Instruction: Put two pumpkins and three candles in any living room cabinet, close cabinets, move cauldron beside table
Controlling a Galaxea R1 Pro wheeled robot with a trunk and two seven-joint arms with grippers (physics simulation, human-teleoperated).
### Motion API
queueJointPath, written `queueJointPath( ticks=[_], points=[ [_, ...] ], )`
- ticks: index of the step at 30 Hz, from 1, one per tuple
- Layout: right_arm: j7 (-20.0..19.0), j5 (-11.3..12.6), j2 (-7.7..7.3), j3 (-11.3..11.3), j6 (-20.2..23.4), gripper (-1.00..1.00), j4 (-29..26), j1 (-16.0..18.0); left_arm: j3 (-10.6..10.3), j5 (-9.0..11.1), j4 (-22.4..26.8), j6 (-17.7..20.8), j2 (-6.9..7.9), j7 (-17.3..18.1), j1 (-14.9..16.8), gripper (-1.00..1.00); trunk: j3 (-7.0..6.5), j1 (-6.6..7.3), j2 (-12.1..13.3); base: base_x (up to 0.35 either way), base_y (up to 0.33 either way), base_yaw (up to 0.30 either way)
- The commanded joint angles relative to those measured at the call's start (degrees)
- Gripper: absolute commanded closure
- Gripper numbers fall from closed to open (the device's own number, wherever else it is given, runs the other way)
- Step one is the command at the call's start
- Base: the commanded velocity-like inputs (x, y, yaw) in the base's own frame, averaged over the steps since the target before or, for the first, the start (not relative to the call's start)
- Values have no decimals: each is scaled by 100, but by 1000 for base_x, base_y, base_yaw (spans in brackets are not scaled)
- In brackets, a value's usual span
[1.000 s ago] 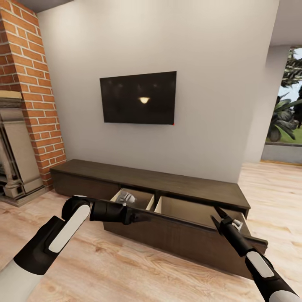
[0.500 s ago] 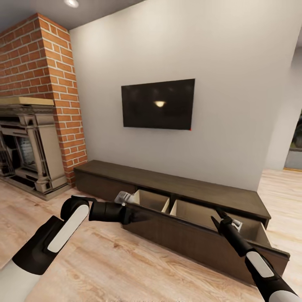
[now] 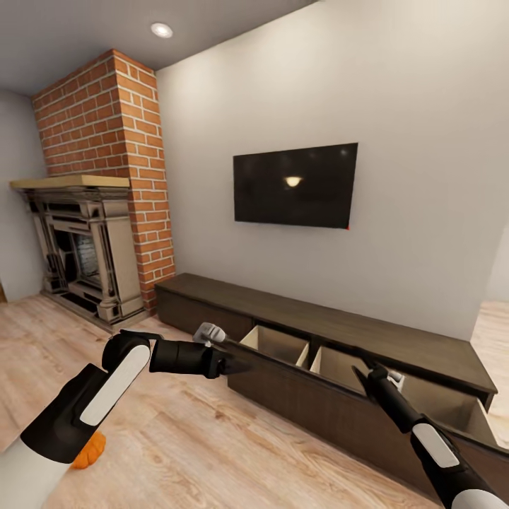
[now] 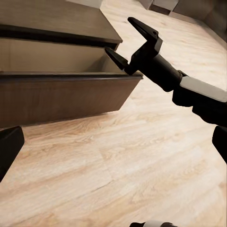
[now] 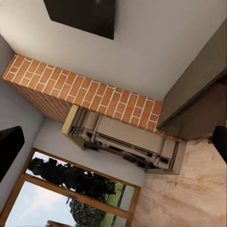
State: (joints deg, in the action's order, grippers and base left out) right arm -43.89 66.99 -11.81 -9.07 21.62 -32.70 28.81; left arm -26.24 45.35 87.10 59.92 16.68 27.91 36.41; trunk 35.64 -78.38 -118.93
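The cabinet (image 3: 332, 332) stands along the wall under the television (image 3: 295, 185) with its long pull-out front (image 3: 339, 406) drawn well out, pale compartments exposed; the pale grey thing at the drawer's fireplace-side end is part of my left wrist; one pumpkin (image 3: 88, 451) sits on the floor (image 3: 191, 452) close to the robot's left side, partly hidden by the left forearm. Left tool (image 3: 237, 365) hangs just beside that end of the open front; its fingers are spread. Right tool (image 4: 126, 43) is spread, nothing between its fingers, its tips at the drawer's far corner in the left wrist view. Risks, as judgement: both arms sit at the drawer's rim, so any turn of the base could knock a tool against the front and jolt or skew it; the pumpkin lies low and near the base, so a wheel could nudge it and send it rolling off; reaching down for it with the left arm may clip the drawer end; the drawer left open fails the closing condition.
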Motion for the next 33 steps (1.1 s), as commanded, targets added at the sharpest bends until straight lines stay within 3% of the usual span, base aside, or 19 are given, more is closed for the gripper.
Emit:
queueJointPath(
  ticks=[1,16,19,23,25,28,30,33],
  points=[
    [3,43,0,-3,30,-100,1,2,-4,-34,-3,8,2,39,7,-100,-19,23,38,-3,2,217],
    [253,43,45,131,-67,-100,1,10,6,-26,-34,8,2,-22,7,-100,-394,353,640,-1,0,216],
    [410,43,50,200,-74,-100,-4,14,18,-22,-190,8,-3,-222,7,-100,-469,419,760,0,0,214],
    [719,24,78,371,-134,-100,-7,35,78,-7,-503,8,-5,-807,18,-100,-569,507,921,0,0,214],
    [988,-30,88,524,-270,-100,-8,52,402,-9,-689,8,-19,-1113,25,-100,-619,551,1001,0,0,213],
    [1544,-95,208,757,-460,-100,-35,74,1099,-16,-1061,8,-36,-1528,25,-100,-694,616,1121,0,0,213],
    [1804,-138,288,866,-503,-100,-75,80,1299,-17,-1234,8,-28,-1675,27,-100,-744,660,1202,0,0,212],
    [2489,-477,489,1129,-566,-100,-242,132,1546,-20,-1634,8,-14,-2091,35,-100,-819,726,1322,0,0,212]
  ],
)
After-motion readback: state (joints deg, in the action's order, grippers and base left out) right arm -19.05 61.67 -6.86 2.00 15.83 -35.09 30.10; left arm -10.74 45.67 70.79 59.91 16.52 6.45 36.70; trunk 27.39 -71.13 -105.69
